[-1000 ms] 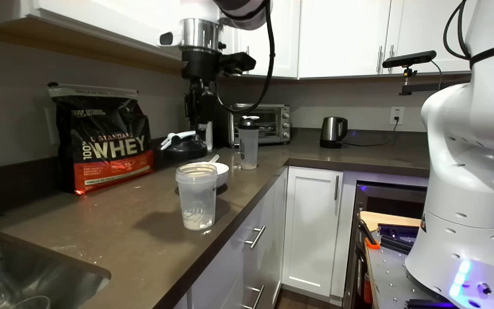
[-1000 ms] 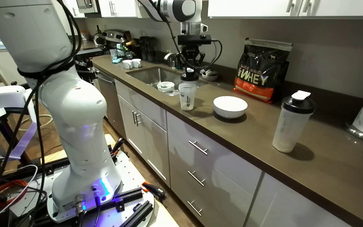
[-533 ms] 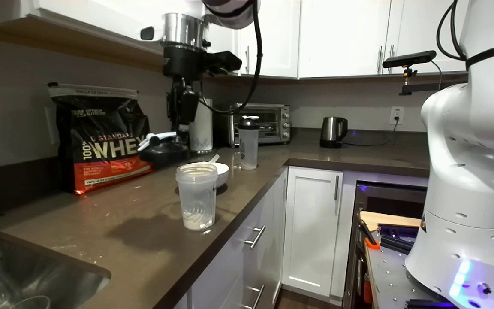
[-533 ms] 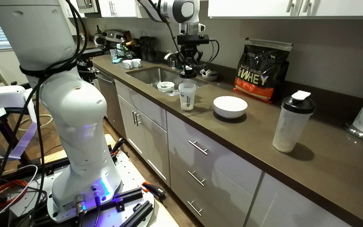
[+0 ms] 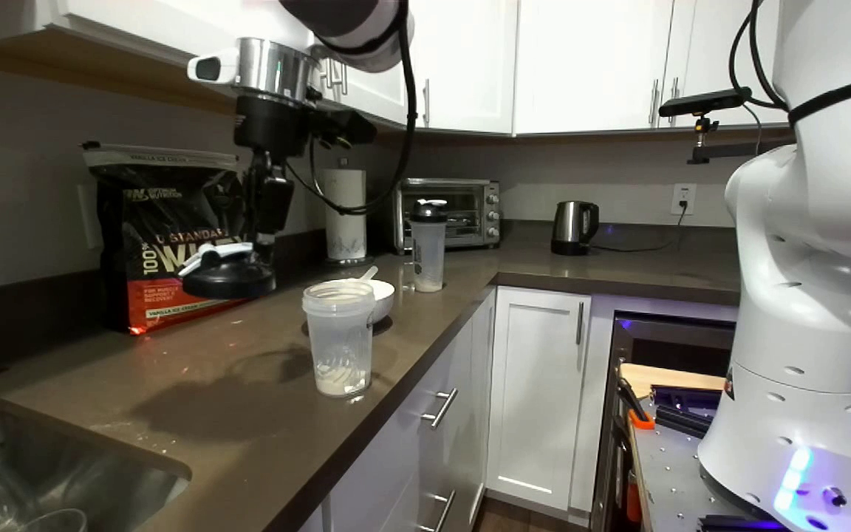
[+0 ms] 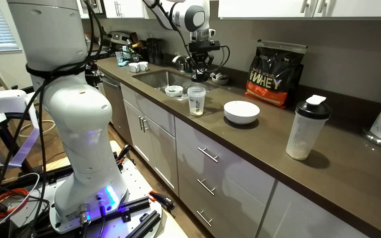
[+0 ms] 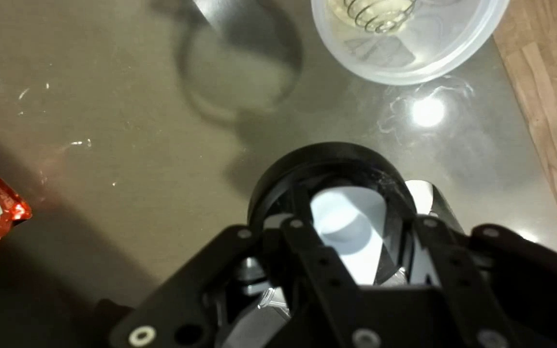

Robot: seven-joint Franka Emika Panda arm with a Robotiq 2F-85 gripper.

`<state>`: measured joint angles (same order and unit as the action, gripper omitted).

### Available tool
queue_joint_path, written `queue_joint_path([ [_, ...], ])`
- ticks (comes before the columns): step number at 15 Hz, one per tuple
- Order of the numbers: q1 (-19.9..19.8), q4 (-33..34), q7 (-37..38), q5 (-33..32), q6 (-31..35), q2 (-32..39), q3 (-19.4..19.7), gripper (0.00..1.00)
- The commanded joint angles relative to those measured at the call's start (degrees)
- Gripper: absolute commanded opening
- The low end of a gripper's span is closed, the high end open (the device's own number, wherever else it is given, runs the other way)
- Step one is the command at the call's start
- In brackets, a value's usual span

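Brown counter (image 6: 266, 142) (rather glossy) beneath whey bag (image 6: 273, 74), bowl (image 6: 241, 113), open cup (image 6: 196, 100), shaker (image 6: 307, 132).

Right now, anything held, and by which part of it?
The black lid is held by its top, fingers on either side of the white flap; exact contact points are hidden.

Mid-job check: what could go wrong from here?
The black lid hangs in the gripper above the counter; if the grip slips, it may drop. The open cup stands near the counter's front edge, so a bump could spill its pale contents. The looping cable beside the gripper might snag on something.
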<state>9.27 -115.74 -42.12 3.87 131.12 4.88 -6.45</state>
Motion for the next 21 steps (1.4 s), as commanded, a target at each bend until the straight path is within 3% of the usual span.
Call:
queue_joint_path([
  [1, -0.6, 3.8, 2.1, -1.6, 2.3, 4.7, -1.1, 0.13],
  [11, 0.0, 7.3, 8.2, -12.4, 5.1, 13.3, -1.9, 0.13],
  [21, -0.1, 12.1, 8.9, -15.7, 4.3, 19.4, -2.1, 0.13],
])
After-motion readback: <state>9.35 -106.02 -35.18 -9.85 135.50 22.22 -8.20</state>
